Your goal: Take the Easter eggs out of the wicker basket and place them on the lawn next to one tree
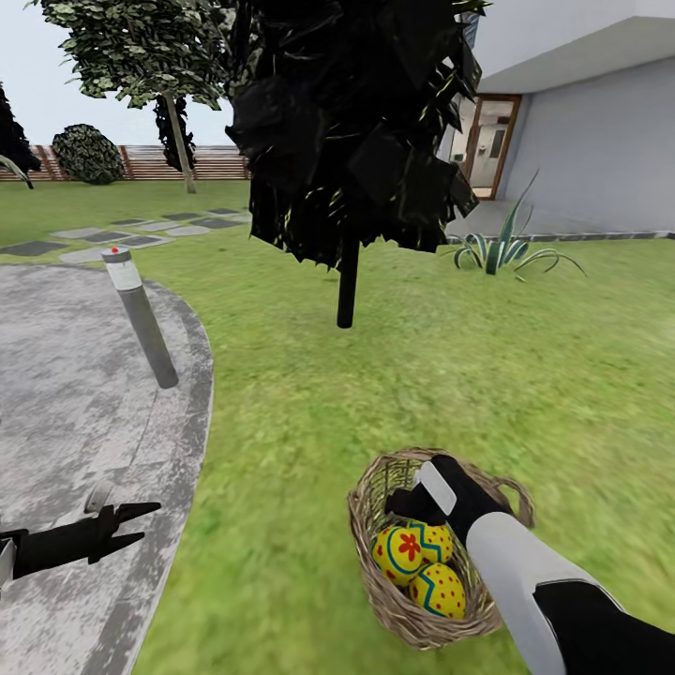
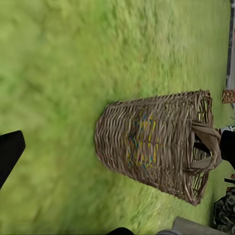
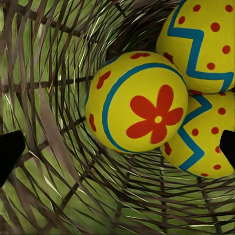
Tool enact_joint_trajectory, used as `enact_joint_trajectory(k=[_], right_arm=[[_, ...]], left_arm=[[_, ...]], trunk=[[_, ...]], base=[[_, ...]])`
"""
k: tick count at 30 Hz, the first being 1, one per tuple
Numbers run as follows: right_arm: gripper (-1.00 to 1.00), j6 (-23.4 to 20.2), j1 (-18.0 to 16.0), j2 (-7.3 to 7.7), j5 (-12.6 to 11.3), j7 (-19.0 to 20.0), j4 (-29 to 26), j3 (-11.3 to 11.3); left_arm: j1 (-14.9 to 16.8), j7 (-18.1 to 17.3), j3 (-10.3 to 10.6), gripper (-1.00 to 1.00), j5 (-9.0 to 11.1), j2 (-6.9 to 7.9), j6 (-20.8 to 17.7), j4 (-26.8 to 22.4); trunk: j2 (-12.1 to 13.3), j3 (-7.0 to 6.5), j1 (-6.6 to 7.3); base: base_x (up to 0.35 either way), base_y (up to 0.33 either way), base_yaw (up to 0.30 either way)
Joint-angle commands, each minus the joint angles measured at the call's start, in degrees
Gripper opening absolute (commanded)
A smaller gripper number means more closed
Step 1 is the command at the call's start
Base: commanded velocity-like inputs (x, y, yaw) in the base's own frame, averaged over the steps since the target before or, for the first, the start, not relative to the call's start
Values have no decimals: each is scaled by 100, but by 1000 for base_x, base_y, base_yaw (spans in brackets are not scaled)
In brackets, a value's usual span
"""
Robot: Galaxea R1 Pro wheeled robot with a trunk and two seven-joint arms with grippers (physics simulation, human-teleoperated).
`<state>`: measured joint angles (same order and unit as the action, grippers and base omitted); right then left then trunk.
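On the lawn [image 1: 309, 394], the right gripper's [image 1: 405, 506] open jaws flank basketed Easter eggs [image 3: 139, 100].

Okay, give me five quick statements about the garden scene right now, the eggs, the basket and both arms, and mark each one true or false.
1. All three Easter eggs lie in the wicker basket. True.
2. The right tool is lowered into the basket's mouth. True.
3. The basket stands on the grey paving. False: it sits on the lawn, beside the paved area.
4. The left tool is holding an egg. False: it hovers over the paving, with nothing in it.
5. The nearest tree beyond the basket has black foliage. True.
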<state>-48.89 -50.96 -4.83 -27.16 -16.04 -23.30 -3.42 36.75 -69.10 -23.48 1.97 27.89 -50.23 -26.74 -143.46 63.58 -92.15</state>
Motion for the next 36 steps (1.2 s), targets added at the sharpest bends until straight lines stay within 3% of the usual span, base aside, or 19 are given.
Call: enact_joint_trajectory(k=[1,8,17,19,24,27,36], right_arm=[[100,-16,-2,-1,-59,-48,-8,-36],[100,-16,-2,-20,-61,-48,11,-36],[100,-16,-2,-8,-61,-44,11,-36],[100,-16,-2,3,-61,-42,10,-36],[100,-13,-2,16,-61,-10,8,-36],[100,-15,-2,21,-59,3,-2,-36],[100,-11,-2,40,-53,204,-11,-36]], left_arm=[[5,-7,-7,100,14,-1,-47,2],[3,-7,-13,100,14,6,-43,2],[5,-35,-16,100,33,20,-65,0],[7,-166,-14,100,37,38,-77,-15],[4,-1488,12,100,-19,143,-98,-176],[1,-1848,36,100,-37,163,-106,-274],[-1,-2046,40,100,-31,125,-101,-348]], trunk=[[-2,5,1],[-2,5,1],[-14,205,-22],[-17,249,-27],[-23,360,-40],[-27,426,-48],[-38,603,-68]], base=[[1,69,0],[0,21,0],[0,0,0],[0,0,0],[0,0,0],[0,0,0],[0,0,0]])
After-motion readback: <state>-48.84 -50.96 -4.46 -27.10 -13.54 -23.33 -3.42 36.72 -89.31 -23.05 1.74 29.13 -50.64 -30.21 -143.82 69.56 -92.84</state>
